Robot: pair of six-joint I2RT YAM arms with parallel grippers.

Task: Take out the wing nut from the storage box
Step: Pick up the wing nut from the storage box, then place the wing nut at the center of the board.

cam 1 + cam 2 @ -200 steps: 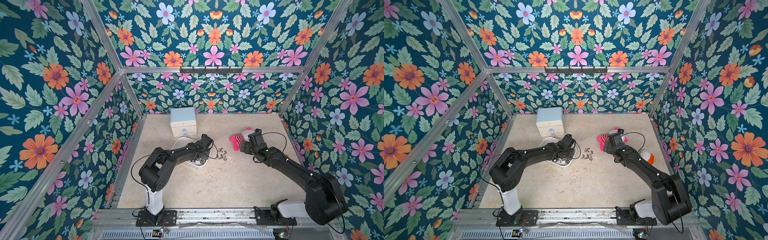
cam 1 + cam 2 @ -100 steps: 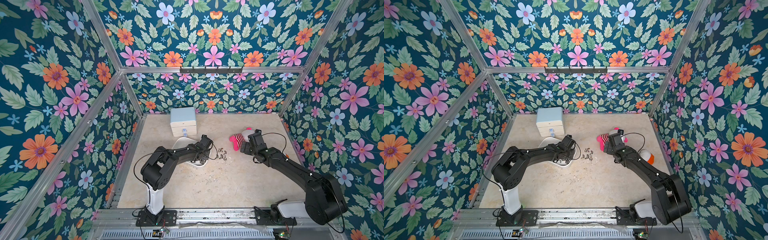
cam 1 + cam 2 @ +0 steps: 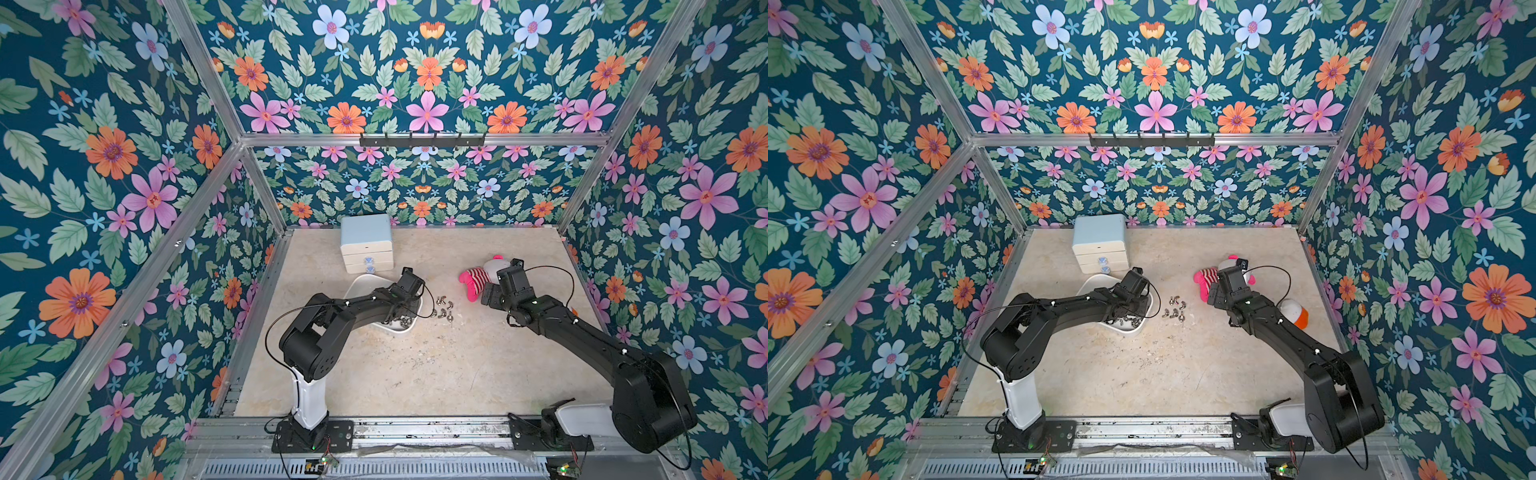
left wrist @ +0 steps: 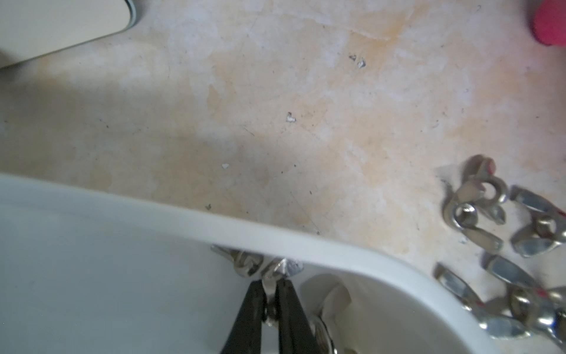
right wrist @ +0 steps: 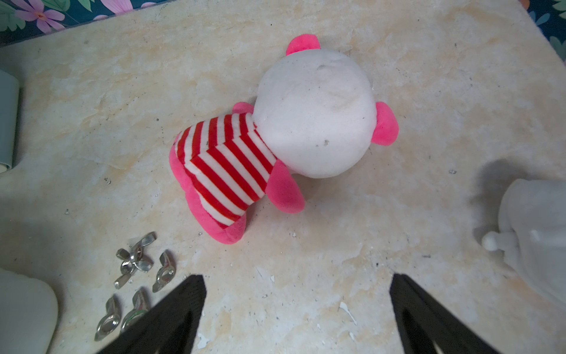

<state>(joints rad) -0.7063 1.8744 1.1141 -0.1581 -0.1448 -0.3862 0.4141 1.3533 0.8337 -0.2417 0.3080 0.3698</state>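
Pinching a wing nut [image 4: 280, 268] between nearly closed jaws, the left gripper [image 4: 269, 294] sits inside the storage box [image 4: 306, 245], close under its rim near a rounded corner. Loose nuts [image 4: 477, 214] lie on the table [image 5: 398, 61] just outside that corner. Right gripper [image 5: 297, 279]: jaws wide, holding nothing, above the table near a striped plush toy [image 5: 306, 122]. Chest of drawers [image 3: 366, 241]: just beyond the box.

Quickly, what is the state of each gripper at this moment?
Left gripper: closed on a small silver metal wing nut inside the white plastic storage box.
Right gripper: open, holding nothing.
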